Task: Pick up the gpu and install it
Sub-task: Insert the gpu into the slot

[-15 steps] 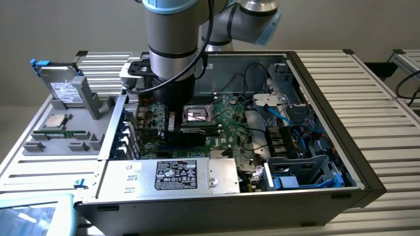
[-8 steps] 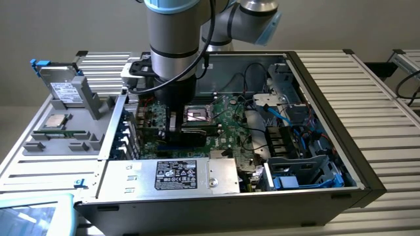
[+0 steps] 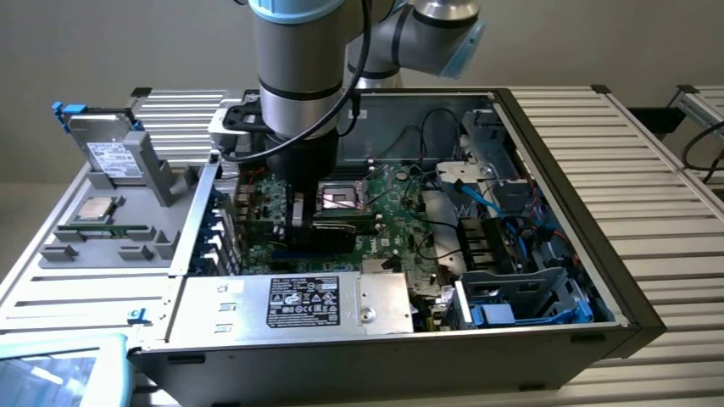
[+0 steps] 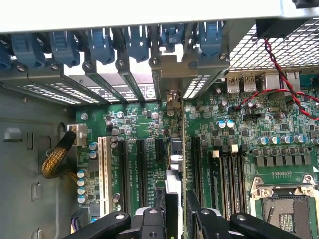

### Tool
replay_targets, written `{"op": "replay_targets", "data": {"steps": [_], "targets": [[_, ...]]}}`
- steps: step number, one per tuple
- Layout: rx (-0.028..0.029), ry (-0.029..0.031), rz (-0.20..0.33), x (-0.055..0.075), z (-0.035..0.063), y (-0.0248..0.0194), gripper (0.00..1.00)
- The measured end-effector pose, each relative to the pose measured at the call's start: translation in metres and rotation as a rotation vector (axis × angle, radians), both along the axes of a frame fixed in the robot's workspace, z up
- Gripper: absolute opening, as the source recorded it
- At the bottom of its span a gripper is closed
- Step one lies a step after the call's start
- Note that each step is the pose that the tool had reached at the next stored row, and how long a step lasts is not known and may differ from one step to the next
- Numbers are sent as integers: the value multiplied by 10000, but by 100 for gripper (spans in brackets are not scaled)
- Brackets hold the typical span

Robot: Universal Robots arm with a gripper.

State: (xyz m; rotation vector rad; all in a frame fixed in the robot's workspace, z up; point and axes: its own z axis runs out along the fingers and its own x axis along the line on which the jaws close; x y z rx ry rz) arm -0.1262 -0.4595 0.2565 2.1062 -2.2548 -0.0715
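The gripper (image 4: 177, 221) had its fingers (image 4: 149, 220) clamped on the gpu (image 4: 183, 164), which stood edge-on between them and reached ahead of the fingertips. If the card sat askew of the expansion slots (image 4: 142, 169), pressing could probably jam it or scrape the motherboard (image 4: 239, 129).

Edge-on to us, the gpu (image 4: 182, 159) hides both faces between the fingers (image 4: 152, 221) of the gripper (image 4: 175, 204), themselves cropped by the frame; the power-supply label (image 3: 302, 302) prints too small to read.
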Motion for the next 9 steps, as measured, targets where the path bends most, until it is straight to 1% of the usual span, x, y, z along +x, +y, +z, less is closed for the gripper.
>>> {"op": "replay_targets", "data": {"steps": [6, 9], "targets": [[0, -1, 1, 0, 36, 1, 28], [-1, -25, 0, -1, 49, 7, 28]]}}
